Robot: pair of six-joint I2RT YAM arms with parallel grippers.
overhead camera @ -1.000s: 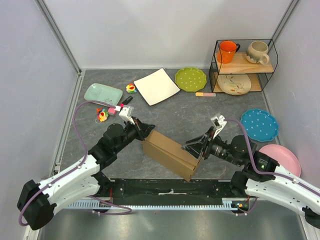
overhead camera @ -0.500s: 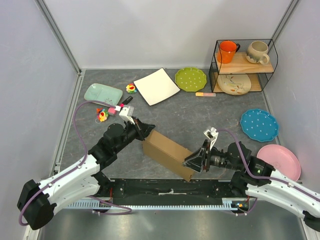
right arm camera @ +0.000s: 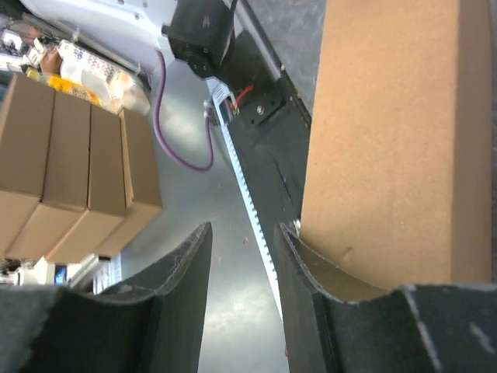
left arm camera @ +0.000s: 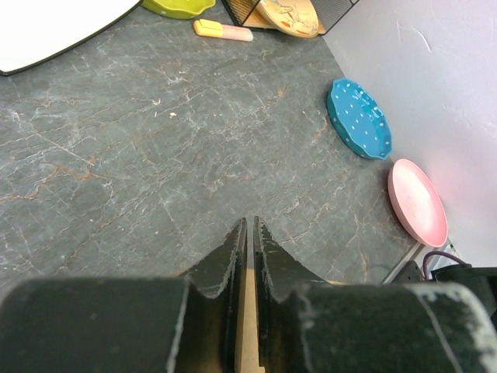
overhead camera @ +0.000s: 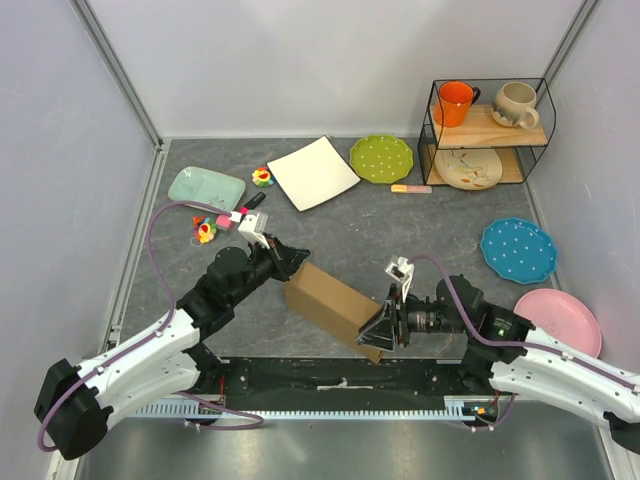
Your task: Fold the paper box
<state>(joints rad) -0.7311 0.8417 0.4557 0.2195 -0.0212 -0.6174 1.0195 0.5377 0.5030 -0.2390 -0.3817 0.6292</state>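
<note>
Your right end effector [overhead camera: 380, 330], released, has slid in against the box [overhead camera: 328, 296] held above the tabletop [overhead camera: 400, 235] while the left end effector [overhead camera: 292, 262] stays clenched on its edge: end wall likely closing.

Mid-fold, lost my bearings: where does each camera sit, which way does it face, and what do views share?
Top external: above and behind the bases, looking down on the table; both arms show, left gripper and right gripper at opposite ends of the paper box.
Left wrist: faces right across the table to the blue plate and pink plate; its fingers pinch a cardboard edge.
Right wrist: faces the table's near edge; its open fingers show, box beside one.
Shared: top and left wrist show both plates.
</note>
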